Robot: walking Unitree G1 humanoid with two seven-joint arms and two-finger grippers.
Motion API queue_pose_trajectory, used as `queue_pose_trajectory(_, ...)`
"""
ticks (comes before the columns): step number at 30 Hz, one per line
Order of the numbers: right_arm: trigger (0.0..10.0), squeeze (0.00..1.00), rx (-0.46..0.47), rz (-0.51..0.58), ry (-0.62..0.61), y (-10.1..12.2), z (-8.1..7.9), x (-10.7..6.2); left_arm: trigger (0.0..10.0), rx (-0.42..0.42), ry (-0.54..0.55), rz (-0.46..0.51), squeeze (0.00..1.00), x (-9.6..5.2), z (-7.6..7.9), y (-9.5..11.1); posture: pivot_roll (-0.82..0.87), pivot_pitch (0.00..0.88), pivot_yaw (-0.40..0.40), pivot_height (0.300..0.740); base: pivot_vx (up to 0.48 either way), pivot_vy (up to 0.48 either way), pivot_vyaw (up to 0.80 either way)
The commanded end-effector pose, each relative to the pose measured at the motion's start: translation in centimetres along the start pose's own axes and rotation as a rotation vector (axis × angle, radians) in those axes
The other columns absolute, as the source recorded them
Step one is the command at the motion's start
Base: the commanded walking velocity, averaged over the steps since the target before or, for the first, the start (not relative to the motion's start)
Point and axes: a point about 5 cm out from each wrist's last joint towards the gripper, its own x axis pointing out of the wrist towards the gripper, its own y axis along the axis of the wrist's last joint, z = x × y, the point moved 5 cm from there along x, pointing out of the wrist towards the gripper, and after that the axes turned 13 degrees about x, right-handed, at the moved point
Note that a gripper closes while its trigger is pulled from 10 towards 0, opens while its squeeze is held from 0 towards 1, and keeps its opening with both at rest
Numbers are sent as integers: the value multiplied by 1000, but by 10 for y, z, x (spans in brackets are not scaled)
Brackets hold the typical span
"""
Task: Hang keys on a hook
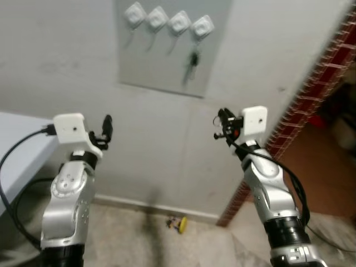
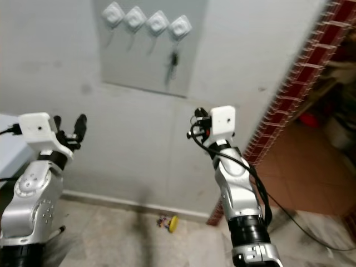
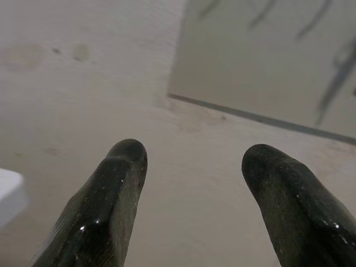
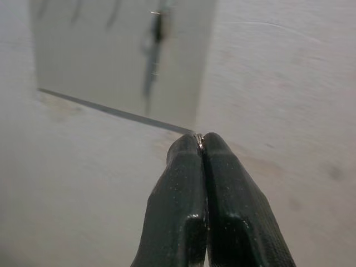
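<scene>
— What are the arms doing?
— Both silver arms are reaching up and forward, elbows bent, wrists lifted to about the same height.
— And the left tool?
— Its two black fingers are standing well apart with nothing between them.
— The right tool?
— Its fingers are pressing together, pinching a thin metal ring at the very tips.

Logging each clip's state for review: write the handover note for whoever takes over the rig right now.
Left gripper: open, holding nothing, raised toward the wall.
Right gripper: shut, a sliver of metal pinched at the fingertips; what it belongs to cannot be told.
Keys hang from the rightmost hook of four on the wall panel.
A small yellow object lies on the floor by the wall.
Left: hang what the right gripper holds on a hook, withdraw.
</scene>
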Motion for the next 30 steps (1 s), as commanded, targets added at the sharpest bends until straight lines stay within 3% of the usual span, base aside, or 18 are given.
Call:
queue_pose_trajectory(1,10000,0,4,22,-18,7,2,1,10000,4,-13,-2,0,0,3,2,-17,0,-82,740,0,0,0)
queue_pose_trajectory(16,10000,0,-7,-28,-30,0,3,1,10000,-10,-26,-22,0,-1,9,0,-22,0,-87,740,0,0,0)
queue_pose_trajectory(30,10000,0,-10,-43,5,-1,-1,-1,10000,-45,-5,-34,0,0,2,-2,-26,0,-99,740,0,0,0)
